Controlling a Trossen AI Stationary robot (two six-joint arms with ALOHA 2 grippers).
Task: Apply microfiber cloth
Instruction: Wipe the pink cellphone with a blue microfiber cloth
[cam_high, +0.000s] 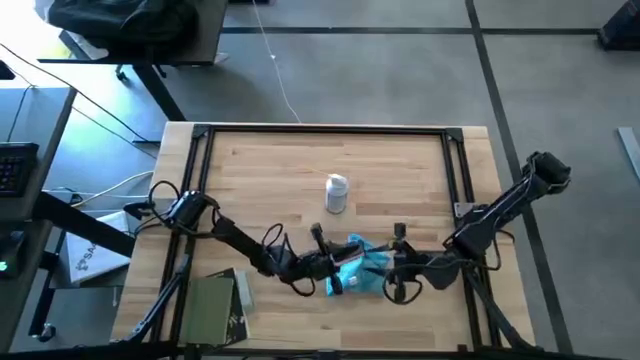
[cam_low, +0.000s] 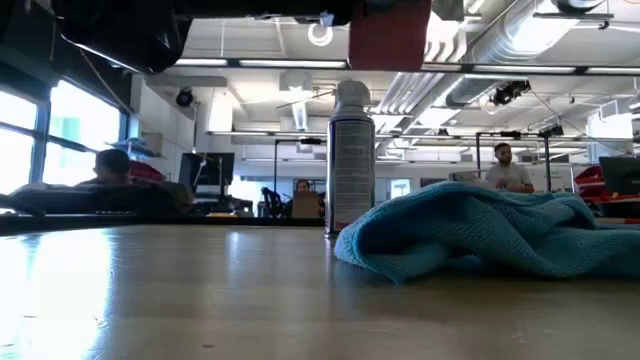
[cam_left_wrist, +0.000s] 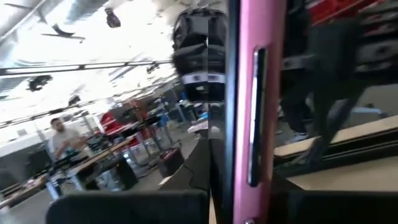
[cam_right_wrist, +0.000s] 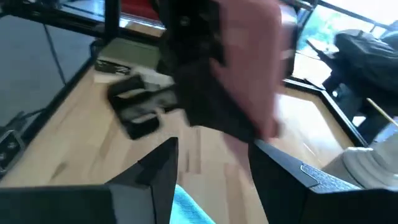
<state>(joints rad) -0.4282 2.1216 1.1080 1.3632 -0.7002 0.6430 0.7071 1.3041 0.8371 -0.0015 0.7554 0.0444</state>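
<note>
The turquoise microfiber cloth (cam_high: 362, 262) lies heaped on the wooden table near its front edge, and the low view shows the cloth (cam_low: 480, 235) resting there in soft folds. My left gripper (cam_high: 325, 270) is at the cloth's left end, shut on a flat pink object (cam_left_wrist: 258, 112). My right gripper (cam_high: 397, 264) hovers over the cloth's right end. Its fingers (cam_right_wrist: 155, 171) stand open, with a strip of cloth (cam_right_wrist: 186, 208) showing below them. Whether they touch the cloth I cannot tell. My left gripper holds the pink object, whose narrow edge with a long side button (cam_left_wrist: 256, 118) stands right before the wrist camera. The gripper's own body hides the place of contact. The object (cam_low: 390, 30) is lifted clear of the table, above the cloth.
A white spray can (cam_high: 336, 193) stands upright at mid-table, just beyond the cloth. A green box (cam_high: 215, 305) lies at the near left corner. Black frame rails (cam_high: 320, 130) run along the table's edges. People sit in the room behind.
</note>
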